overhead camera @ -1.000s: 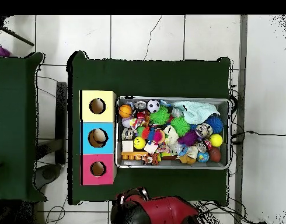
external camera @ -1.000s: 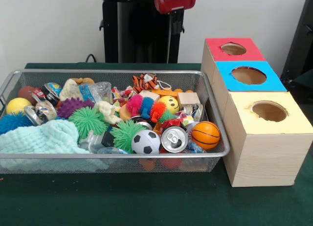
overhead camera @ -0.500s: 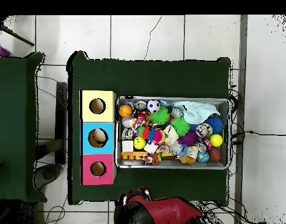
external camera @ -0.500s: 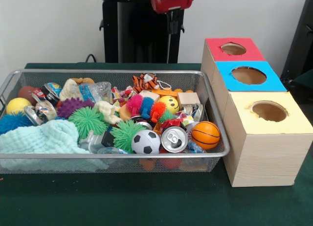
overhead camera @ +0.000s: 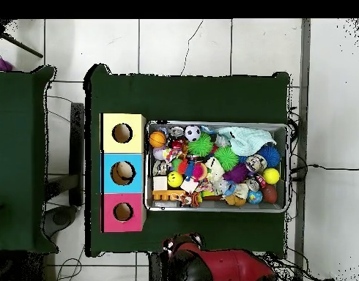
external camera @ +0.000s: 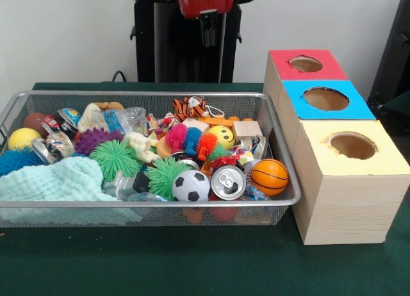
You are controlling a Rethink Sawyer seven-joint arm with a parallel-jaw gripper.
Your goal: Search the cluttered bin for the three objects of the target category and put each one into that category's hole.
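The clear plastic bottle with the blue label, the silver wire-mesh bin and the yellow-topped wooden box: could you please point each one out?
clear plastic bottle with the blue label (external camera: 123,120), front view, on its wrinkly wall.
silver wire-mesh bin (external camera: 147,204), front view, on its near rim.
yellow-topped wooden box (external camera: 346,200), front view, on its wooden front face.

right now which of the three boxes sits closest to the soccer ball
The yellow-topped box, the front one of the row; the soccer ball lies at the bin's front edge, farther from the blue and red boxes.
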